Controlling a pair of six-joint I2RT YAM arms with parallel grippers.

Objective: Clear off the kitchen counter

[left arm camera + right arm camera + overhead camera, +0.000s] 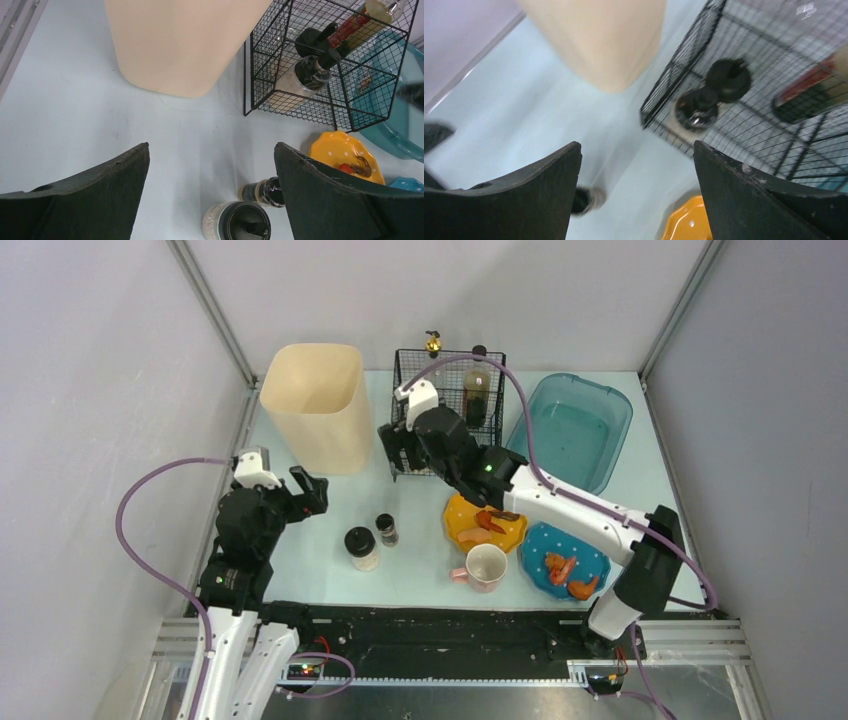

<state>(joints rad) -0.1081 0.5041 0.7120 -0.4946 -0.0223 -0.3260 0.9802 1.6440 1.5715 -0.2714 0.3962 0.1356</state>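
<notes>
**Inspector:** Where is the bench, and what is its condition?

**Operator:** The bench (410, 580) is the pale mint top that carries everything. It spreads out on all sides beneath the wire basket (415, 365), which stands toward its far edge. Inside the basket are a dark bottle (477, 390) and a black-capped jar (310, 72).

**Inspector:** What flanks the basket?

**Operator:** A cream bin (315, 405) stands just to its left and a teal tub (570, 430) just to its right. Both rest on the bench.

**Inspector:** And on the near side of the basket?

**Operator:** A yellow plate (462, 525) lies nearest the basket, with orange-red food on it. Nearer than that, a pink mug (485, 565) sits beside a blue plate (535, 540) that carries more of the same food. To the basket's near left are a small shaker (387, 529) and a black-lidded jar (362, 547), close together.

**Inspector:** State of your tools?

**Operator:** My right tool (398, 452) hangs at the basket's near-left corner. Its jaws are spread wide and grip nothing. My left tool (310, 490) is well to the basket's left, in front of the bin. Its jaws are also fully apart, with nothing held between them.
</notes>
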